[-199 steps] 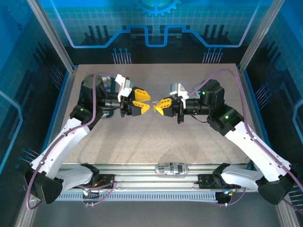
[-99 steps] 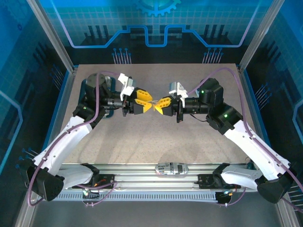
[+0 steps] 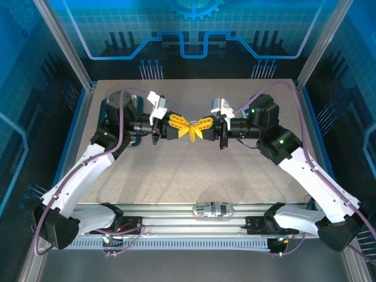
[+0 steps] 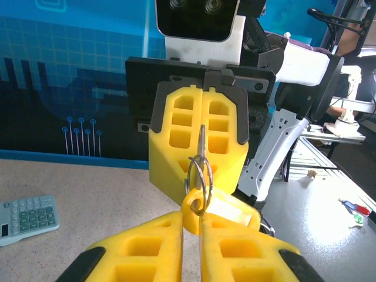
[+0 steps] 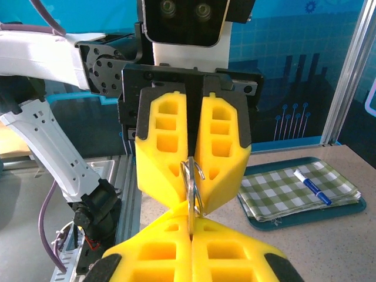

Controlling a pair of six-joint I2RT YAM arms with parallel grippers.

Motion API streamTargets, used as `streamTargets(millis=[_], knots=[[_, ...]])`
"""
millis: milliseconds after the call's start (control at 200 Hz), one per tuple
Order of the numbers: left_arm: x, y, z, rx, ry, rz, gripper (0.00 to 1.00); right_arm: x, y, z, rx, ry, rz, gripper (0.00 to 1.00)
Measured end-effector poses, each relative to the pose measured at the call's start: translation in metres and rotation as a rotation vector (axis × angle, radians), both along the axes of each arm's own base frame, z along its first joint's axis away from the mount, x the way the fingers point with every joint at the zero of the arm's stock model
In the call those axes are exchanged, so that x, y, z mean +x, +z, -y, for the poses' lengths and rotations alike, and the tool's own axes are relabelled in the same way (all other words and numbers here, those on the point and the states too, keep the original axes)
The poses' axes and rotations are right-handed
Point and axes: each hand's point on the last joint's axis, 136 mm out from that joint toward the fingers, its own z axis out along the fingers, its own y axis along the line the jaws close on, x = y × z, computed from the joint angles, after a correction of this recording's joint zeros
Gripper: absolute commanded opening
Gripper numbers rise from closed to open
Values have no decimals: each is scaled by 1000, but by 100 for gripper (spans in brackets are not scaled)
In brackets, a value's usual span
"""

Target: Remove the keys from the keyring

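Observation:
Above the middle of the table my two grippers meet tip to tip. In the left wrist view my left gripper is still part open at the keyring, a small yellow tag with a wire ring through it. The slim grey key runs from that ring into the shut fingers of my right gripper, seen edge-on. From the right wrist, my right gripper is shut on the key, with the wire loop of the keyring just beyond. My left gripper faces it from the left.
A grey calculator lies on the table at the right. A teal tray with a green checked cloth and a pen sits to the left. An aluminium rail runs along the near edge.
Both grippers moved towards each other until their tips met. The left gripper's fingers closed partway at the yellow tag. The right gripper stayed shut.

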Motion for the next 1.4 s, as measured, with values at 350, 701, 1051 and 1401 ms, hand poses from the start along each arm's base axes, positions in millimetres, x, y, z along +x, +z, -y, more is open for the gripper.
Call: streamTargets(millis=[350, 701, 1051, 1401], knots=[[-6, 3, 4, 4, -20, -4, 30, 7, -4, -1, -33, -28, 10, 0], [-7, 7, 5, 2, -13, 7, 29, 15, -13, 1, -67, -68, 12, 0], [-3, 9, -2, 5, 88, 31, 31, 16, -13, 4, -63, -94, 26, 0], [6, 9, -12, 5, 214, 34, 41, 13, -8, 6, -40, -96, 37, 0]])
